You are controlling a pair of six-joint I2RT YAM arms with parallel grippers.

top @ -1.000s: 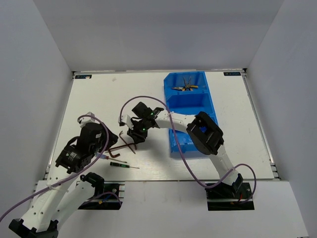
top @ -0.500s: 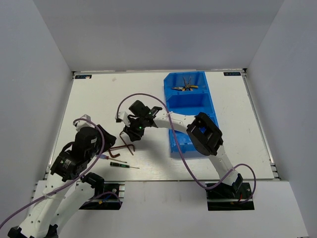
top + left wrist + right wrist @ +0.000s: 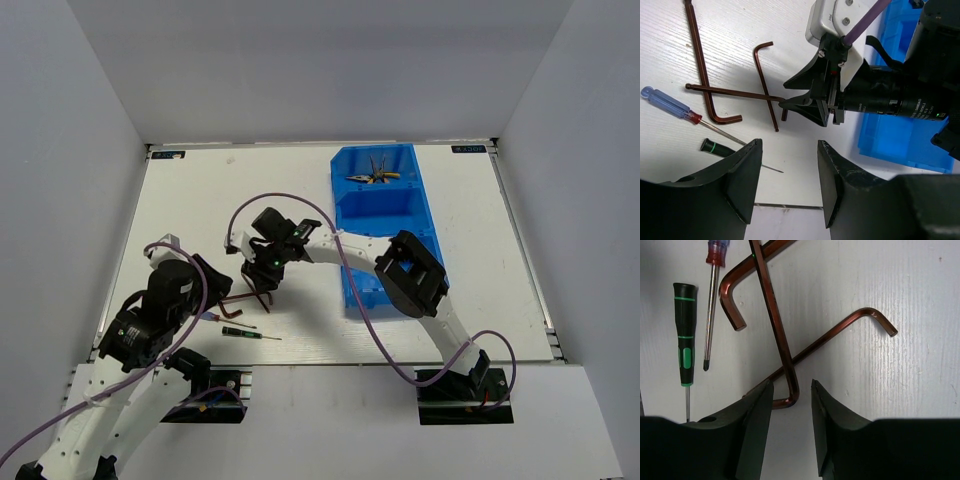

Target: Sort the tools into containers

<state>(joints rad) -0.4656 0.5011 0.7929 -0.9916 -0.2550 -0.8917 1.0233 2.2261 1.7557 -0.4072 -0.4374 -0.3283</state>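
Observation:
Three brown hex keys (image 3: pixel 775 315) lie crossed on the white table. My right gripper (image 3: pixel 792 385) is open, its jaws either side of the bent end of one hex key; it also shows in the top view (image 3: pixel 262 290) and the left wrist view (image 3: pixel 790 97). The blue-handled screwdriver (image 3: pixel 665 100) and the black-handled screwdriver (image 3: pixel 682 335) lie beside the keys. My left gripper (image 3: pixel 790 145) is open and empty, held back above the table's near edge, left of the tools (image 3: pixel 218 278). The blue bin (image 3: pixel 385 225) holds pliers (image 3: pixel 375 178) in its far compartment.
The right arm (image 3: pixel 345 248) reaches leftwards across the table from beside the bin, with its purple cable (image 3: pixel 290 198) looping above it. White walls enclose the table on three sides. The table's near edge (image 3: pixel 790 205) shows under the left gripper.
The right gripper has moved slightly left and up, still over the hex keys. The left arm has barely moved.

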